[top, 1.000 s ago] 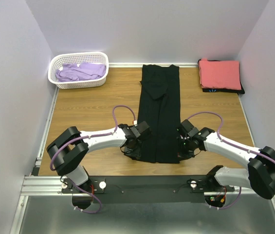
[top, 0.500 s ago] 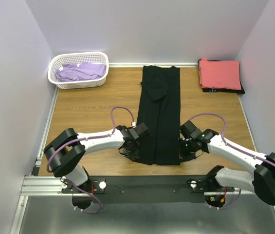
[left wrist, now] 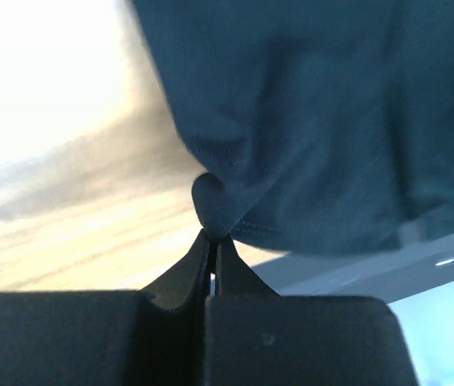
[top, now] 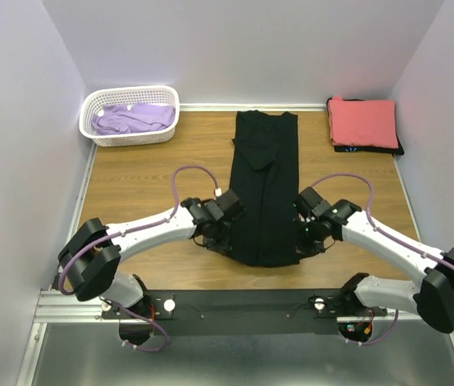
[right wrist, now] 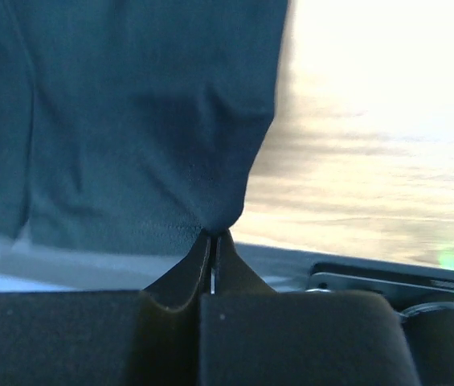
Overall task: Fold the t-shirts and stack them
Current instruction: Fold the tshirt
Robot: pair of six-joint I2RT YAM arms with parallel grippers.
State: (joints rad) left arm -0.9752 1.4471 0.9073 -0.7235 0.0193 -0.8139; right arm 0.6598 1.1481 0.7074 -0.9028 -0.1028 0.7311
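Note:
The black t-shirt (top: 264,185) lies as a long narrow strip down the middle of the wooden table. My left gripper (top: 225,239) is shut on its near left corner (left wrist: 214,211). My right gripper (top: 303,241) is shut on its near right corner (right wrist: 218,211). Both corners are lifted a little off the table. A folded coral-red t-shirt (top: 362,121) lies at the back right on top of a dark t-shirt with a teal mark (top: 367,149). A lavender t-shirt (top: 132,119) lies crumpled in the basket.
A white lattice basket (top: 127,137) stands at the back left. Pale walls close in the table on the left, back and right. A black rail (top: 243,310) with the arm bases runs along the near edge.
Both grippers have moved up with the shirt's near hem, raising it. The near edge of the shirt now sits higher above the table.

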